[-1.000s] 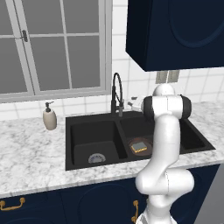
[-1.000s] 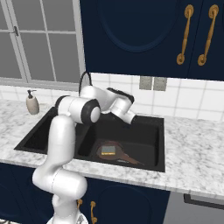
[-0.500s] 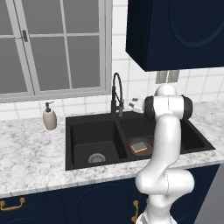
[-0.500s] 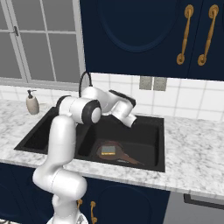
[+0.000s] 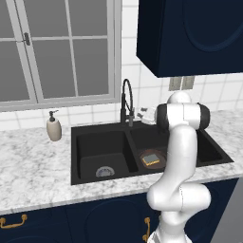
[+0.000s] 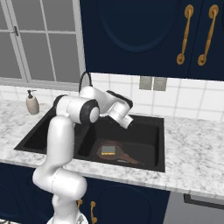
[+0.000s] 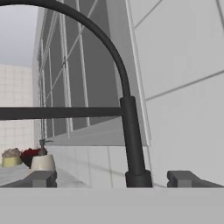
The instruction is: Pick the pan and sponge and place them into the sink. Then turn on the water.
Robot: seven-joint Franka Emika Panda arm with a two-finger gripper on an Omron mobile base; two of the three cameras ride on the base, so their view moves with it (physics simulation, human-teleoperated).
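Here the hand (image 7: 112, 178) sits right in front of the black faucet (image 7: 129, 131), its two fingertips (image 7: 41, 178) spread wide apart with the faucet's upright stem between them, gripping nothing. Below the hand, the pan (image 6: 114, 154) lies in the right basin of the sink (image 6: 151, 164), with the sponge (image 6: 108, 151) resting inside it. Beyond the faucet, the soap bottle (image 7: 42, 160) stands on the countertop (image 5: 33, 166).

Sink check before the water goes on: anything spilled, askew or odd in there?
Nothing stands out. The dark reddish-brown frying pan lies flat in the right basin of the matte black double sink, with the small yellow, grey-topped sponge resting inside it. No spill shows.
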